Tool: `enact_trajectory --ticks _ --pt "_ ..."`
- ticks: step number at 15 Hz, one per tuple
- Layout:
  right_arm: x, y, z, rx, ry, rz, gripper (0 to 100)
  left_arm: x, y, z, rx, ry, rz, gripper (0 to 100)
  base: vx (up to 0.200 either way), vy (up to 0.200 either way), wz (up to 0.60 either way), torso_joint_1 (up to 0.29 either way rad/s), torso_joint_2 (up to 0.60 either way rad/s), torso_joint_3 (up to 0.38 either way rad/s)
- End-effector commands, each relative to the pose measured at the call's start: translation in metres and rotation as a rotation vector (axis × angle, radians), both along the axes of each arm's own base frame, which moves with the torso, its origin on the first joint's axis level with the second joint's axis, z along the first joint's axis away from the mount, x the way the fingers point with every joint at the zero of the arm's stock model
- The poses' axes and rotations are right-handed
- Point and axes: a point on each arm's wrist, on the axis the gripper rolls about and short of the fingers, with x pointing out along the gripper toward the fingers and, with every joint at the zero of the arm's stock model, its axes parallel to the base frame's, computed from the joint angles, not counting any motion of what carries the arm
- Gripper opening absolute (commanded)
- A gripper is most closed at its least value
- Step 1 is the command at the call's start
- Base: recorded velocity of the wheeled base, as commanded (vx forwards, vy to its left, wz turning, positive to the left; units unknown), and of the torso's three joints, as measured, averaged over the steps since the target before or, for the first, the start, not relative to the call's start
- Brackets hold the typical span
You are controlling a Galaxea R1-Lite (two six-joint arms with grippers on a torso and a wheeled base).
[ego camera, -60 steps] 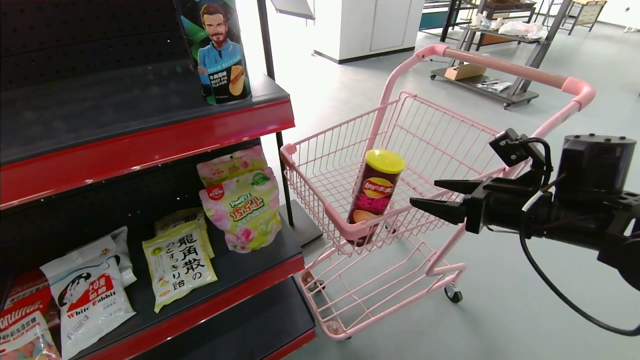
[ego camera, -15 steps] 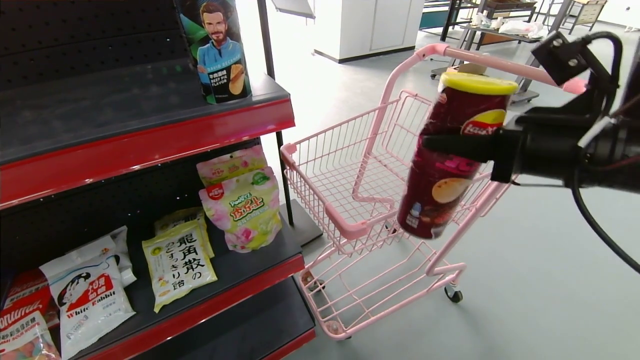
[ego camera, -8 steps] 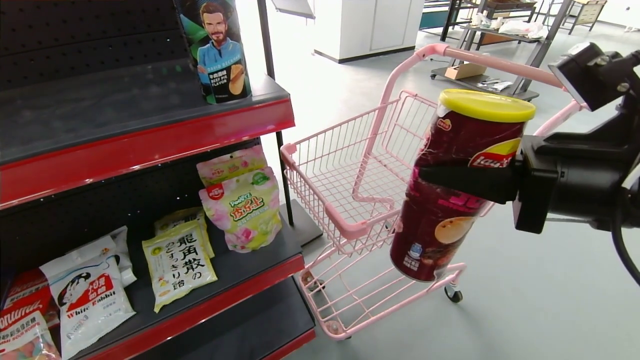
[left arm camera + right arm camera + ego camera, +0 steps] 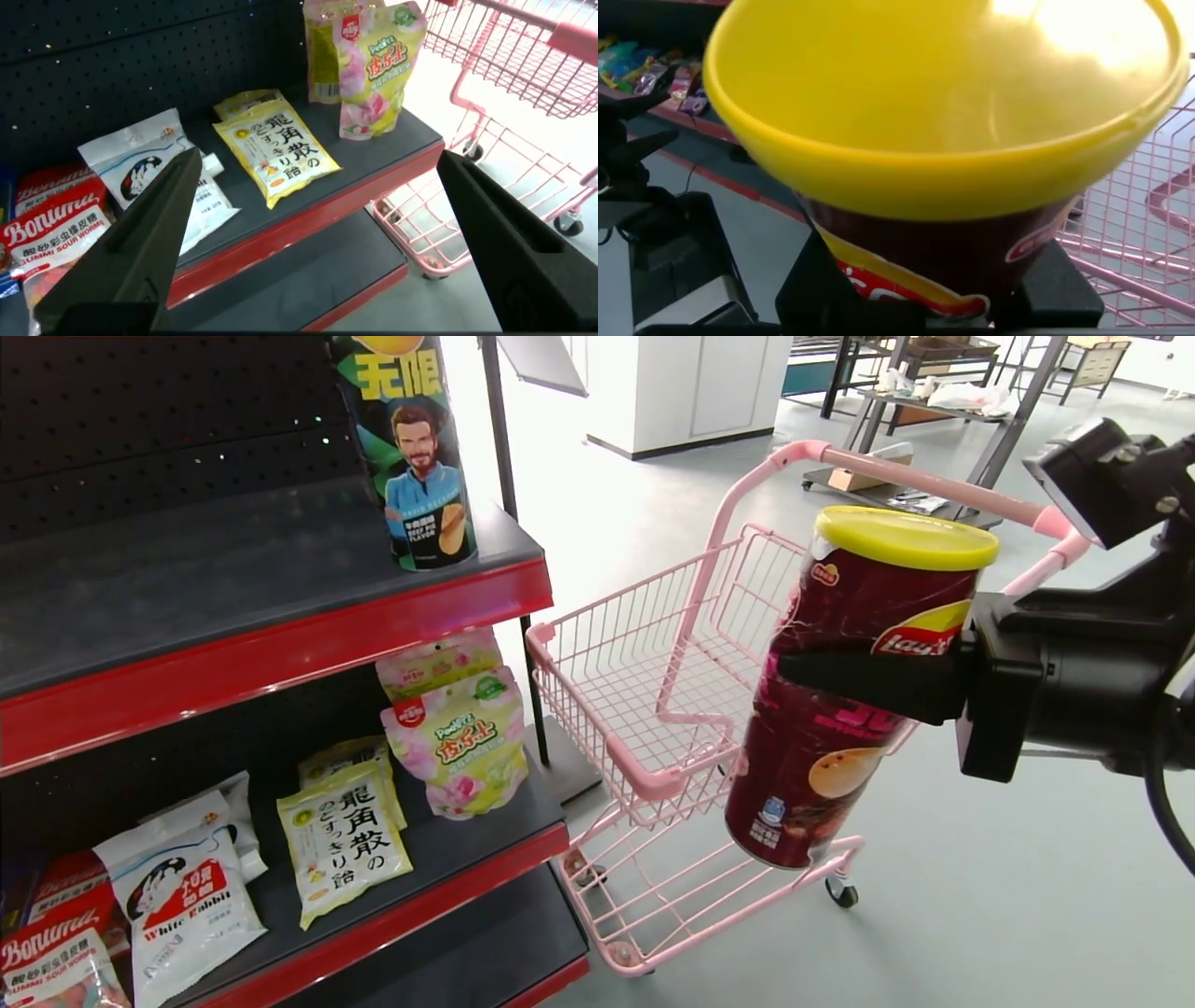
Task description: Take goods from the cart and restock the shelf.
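Chip can: a tall dark-maroon cylindrical chip can with a yellow plastic lid [image 4: 822, 775] hung in the air at right of centre in the head view. It was in front of the cart's basket and touched neither the cart nor the shelf.
Tilt: the can leaned, with its lid toward the upper right and its base toward the lower left.
Right gripper: the black right gripper [image 4: 794, 658] came in from the right edge and was clenched around the can's upper half, just under the lid.
Fingers: one black finger [image 4: 868, 681] lay as a bar across the front of the label, and the other was hidden behind the can.
Label: a red-and-yellow logo, partly covered by the finger, sat above pink lettering, a picture of a round golden chip and a small blue-and-white mark near the base.
Lid: in the right wrist view the yellow lid [image 4: 943, 93] looked smooth and round, with the maroon wall below it.
Cart: the pink wire shopping cart [image 4: 644, 775] stood at centre, beside the shelf's right end.
Shelf: the black shelf unit with red front edges [image 4: 280, 644] filled the left side.
Upper shelf: a tall green chip can printed with a man's portrait [image 4: 420, 457] stood upright near the right end.
Lower shelf: a pink-and-green pouch [image 4: 457, 747], a yellow bag [image 4: 345, 845] and a white bag [image 4: 187, 905].
Left gripper: the left gripper [image 4: 320, 159] was spread wide, held nothing, and pointed at the lower shelf's bags from in front of the shelf.
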Motion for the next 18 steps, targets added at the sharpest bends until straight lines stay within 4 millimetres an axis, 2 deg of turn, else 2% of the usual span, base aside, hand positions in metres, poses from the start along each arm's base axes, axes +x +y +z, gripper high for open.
enact_trajectory --ticks 1,9,18 --pt "0.000 0.002 -0.001 -0.001 0.002 0.007 0 0.000 0.000 0.000 0.000 0.001 0.001 100 0.000 0.000 0.00 0.105 -0.46 -0.369" --pt "0.001 0.003 -0.004 -0.016 0.000 0.009 0 0.000 0.000 0.000 0.000 0.001 0.001 100 0.000 0.000 0.00 0.143 -0.51 -0.369" --pt "0.000 0.001 -0.021 -0.091 -0.007 -0.011 0 0.000 0.000 0.000 0.000 0.001 0.001 100 0.000 0.000 0.00 0.205 -0.55 -0.351"
